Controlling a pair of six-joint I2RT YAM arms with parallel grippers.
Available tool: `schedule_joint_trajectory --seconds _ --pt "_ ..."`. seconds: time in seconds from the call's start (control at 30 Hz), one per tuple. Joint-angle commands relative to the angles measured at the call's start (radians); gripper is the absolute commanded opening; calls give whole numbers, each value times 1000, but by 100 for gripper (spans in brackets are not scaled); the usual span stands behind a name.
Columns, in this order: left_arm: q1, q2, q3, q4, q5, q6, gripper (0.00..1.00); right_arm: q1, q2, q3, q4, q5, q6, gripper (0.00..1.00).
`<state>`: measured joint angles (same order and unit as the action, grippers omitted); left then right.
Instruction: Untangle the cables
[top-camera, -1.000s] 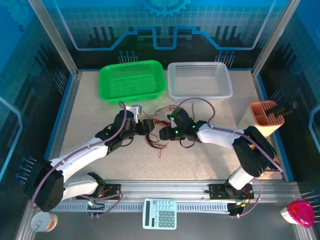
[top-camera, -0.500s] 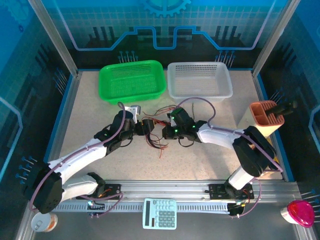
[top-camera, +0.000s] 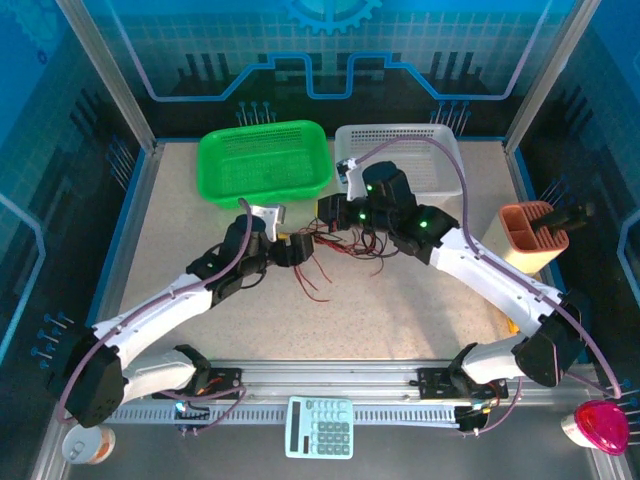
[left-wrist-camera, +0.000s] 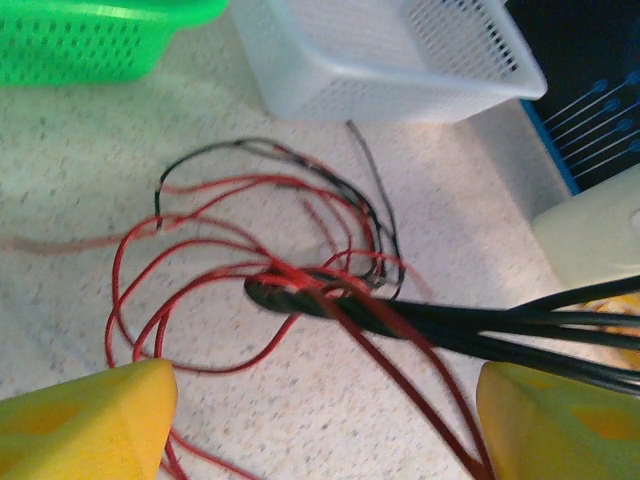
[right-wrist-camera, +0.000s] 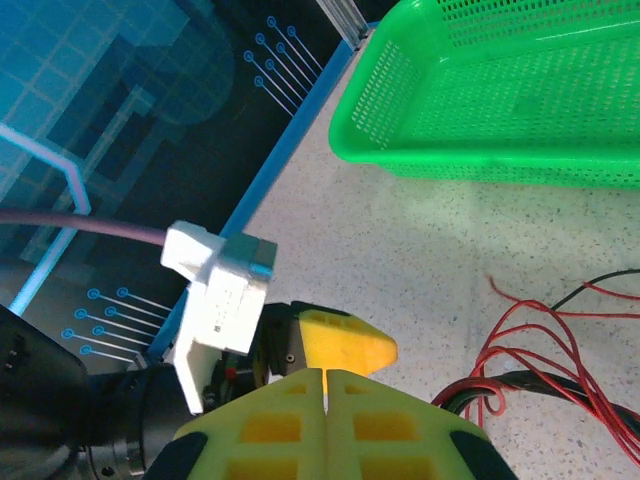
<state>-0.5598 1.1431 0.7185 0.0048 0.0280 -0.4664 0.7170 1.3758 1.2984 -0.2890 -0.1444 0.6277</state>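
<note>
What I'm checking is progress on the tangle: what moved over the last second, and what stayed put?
The right gripper, shut, swung away toward the white perforated plastic basket, and the thin red and black cables shifted with it. The left gripper, open, and the green plastic basket barely moved.

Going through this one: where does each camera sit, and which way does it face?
Top external: above and behind the bases, looking down on the table; both arms show, with the left gripper and right gripper at the cables.
Left wrist: faces the cables and white basket; its yellow fingers sit wide apart.
Right wrist: faces the green basket and left gripper; its fingers are closed together.
Shared: both wrist views show the cables and green basket.
</note>
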Motion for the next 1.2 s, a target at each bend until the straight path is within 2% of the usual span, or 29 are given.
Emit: schedule_joint_trajectory --seconds 0.0,0.23,0.53,0.9,1.17 --pt "-9 -26 56 12 27 47 80 -11 2 50 -73 -26 -38 0" --pt "-11 -62 91 34 37 52 82 -16 -2 59 -77 -39 -37 0" --pt "-44 46 144 84 67 60 77 -16 1 97 -60 -83 -13 0" --pt "-57 142 166 159 16 33 65 -12 -38 131 -49 -104 10 0" --pt "-61 167 130 173 7 25 48 -20 -34 186 -45 -104 4 0"
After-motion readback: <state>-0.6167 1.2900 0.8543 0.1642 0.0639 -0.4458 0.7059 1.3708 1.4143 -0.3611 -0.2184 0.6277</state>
